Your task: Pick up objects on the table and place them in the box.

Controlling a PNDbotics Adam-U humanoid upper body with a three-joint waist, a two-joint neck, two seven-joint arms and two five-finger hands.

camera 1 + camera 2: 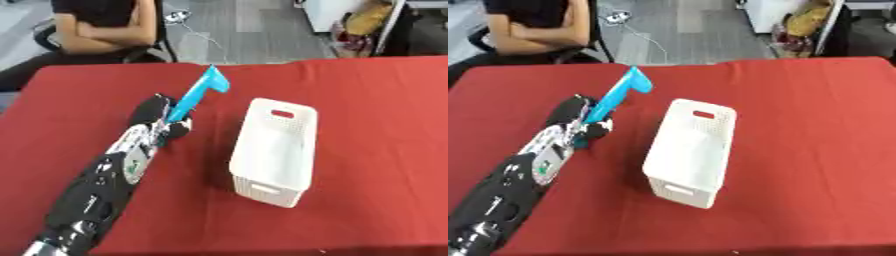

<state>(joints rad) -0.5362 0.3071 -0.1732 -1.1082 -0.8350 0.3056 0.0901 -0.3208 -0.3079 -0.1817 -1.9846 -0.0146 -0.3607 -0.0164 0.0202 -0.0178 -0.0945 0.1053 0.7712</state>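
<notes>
Left eye view showed the robot's left arm coming in from the lower left corner and stretching diagonally up over the red desk (376,125). At its end, the left hand (157,120) was closed around the lower part of a bright blue object (199,92), a long, slim plastic piece with a wider head at the top. The fingers (178,128) were curled round the blue object's handle end, so that only the upper shaft and the head stood out above the hand. That object leaned up and away from the robot, tilted toward the right, its head pointing at the far edge of the desk. Whether its lower end touched the cloth could not be told, since the hand hid it.

To the right of the hand, apart from it, stood a white plastic box (302,125) with a perforated wall and a slot handle cut into each short end. It sat on the desk at a slight angle, its long side running roughly from near to far, and its inside looked bare white. The blue object was outside the box, to its left, with a strip of red cloth between them.

The right hand did not appear in either view. Beyond the far edge of the desk lay a grey floor (245,30) with a white cable on it.
</notes>
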